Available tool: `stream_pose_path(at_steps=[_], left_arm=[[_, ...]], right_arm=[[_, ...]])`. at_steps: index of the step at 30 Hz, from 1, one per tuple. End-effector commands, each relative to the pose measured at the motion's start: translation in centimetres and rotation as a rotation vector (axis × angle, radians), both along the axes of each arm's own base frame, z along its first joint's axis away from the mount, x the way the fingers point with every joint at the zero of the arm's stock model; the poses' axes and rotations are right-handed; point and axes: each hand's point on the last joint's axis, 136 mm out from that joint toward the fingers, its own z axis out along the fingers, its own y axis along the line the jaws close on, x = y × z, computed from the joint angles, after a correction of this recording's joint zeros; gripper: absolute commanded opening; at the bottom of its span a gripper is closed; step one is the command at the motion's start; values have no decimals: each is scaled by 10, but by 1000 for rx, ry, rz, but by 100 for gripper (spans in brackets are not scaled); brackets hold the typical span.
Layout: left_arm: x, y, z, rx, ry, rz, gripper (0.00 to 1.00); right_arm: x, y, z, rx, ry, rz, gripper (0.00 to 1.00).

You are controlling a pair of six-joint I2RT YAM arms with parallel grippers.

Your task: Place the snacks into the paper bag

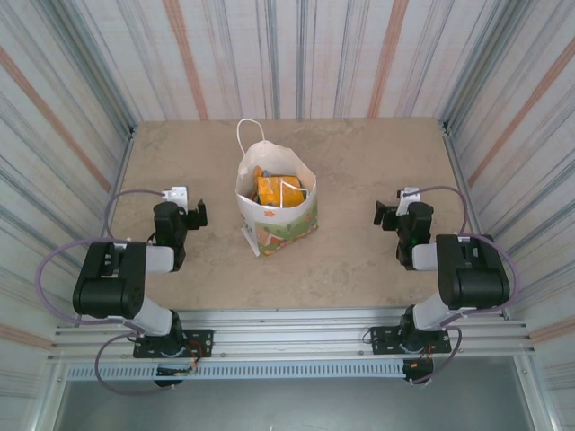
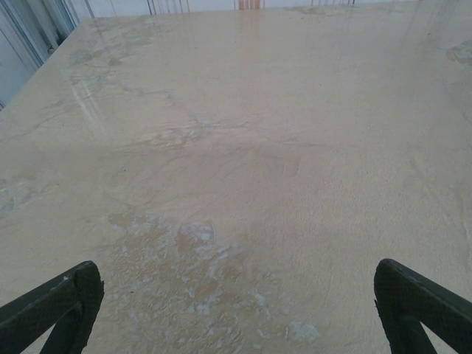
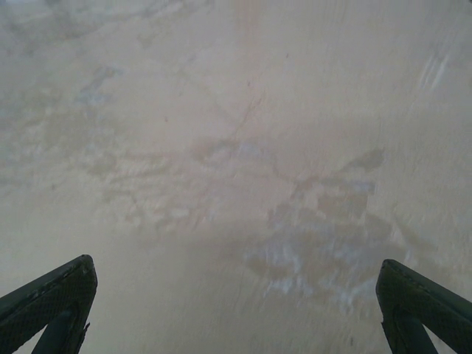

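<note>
We see the marbled beige table (image 1: 359, 171) spread under both pincers, with bare tabletop lying between each of them and the paper bag (image 1: 280, 226). The bag stands upright between the pincers, to the right of the left pincer (image 1: 199, 214) and to the left of the right pincer (image 1: 381, 214), well apart from both. The snacks (image 1: 275, 190) sit inside its open mouth, an orange packet on top. Both pincers gape wide with only tabletop between their dark fingers (image 2: 63, 299), and they grip nothing.
</note>
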Motion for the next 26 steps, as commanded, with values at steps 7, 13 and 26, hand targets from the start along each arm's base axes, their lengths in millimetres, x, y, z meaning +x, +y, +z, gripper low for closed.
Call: stream_pose_path(at_steps=[7, 13, 26], left_arm=[[4, -1, 7, 1, -16, 5, 99], [4, -2, 8, 1, -17, 5, 99], [4, -2, 7, 2, -16, 4, 99]], right_arm=[[8, -6, 8, 14, -12, -32, 99], [9, -7, 8, 18, -11, -31, 99], [9, -8, 8, 12, -10, -43, 99]])
